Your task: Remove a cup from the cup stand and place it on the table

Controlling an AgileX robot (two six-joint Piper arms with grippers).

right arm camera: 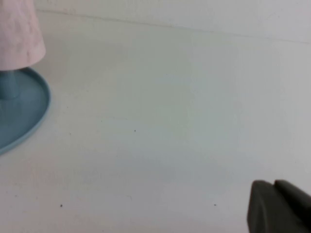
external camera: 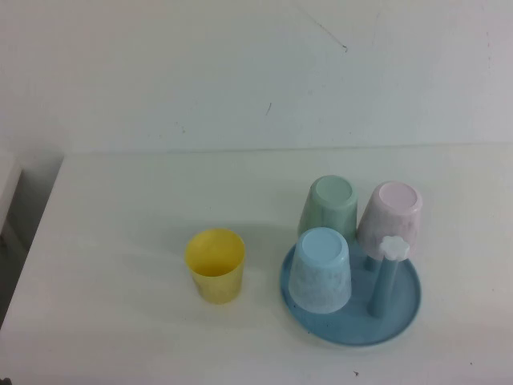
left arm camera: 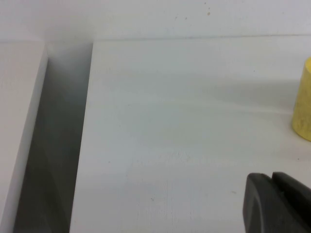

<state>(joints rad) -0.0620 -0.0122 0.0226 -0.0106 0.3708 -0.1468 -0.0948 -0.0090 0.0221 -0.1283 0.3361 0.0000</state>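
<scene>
The pale pink speckled cup [external camera: 390,216] hangs upside down on a peg at the back right of the round blue cup stand [external camera: 405,309] on the white table [external camera: 120,208]. In the right wrist view the cup [right arm camera: 19,39] and the stand's rim [right arm camera: 29,107] show at the edge, far from my right gripper [right arm camera: 273,184], which is shut and empty well above bare table. My left gripper [left arm camera: 271,177] is shut and empty over the table's left part. Neither gripper shows in the high view.
A light blue cup [external camera: 322,269] and a green cup [external camera: 330,204] sit upside down on the stand. One bare peg with a white flower cap [external camera: 393,246] stands at its right. A yellow cup [external camera: 215,265] stands upright on the table, also in the left wrist view [left arm camera: 302,104]. A gap [left arm camera: 58,145] runs along the table's left edge.
</scene>
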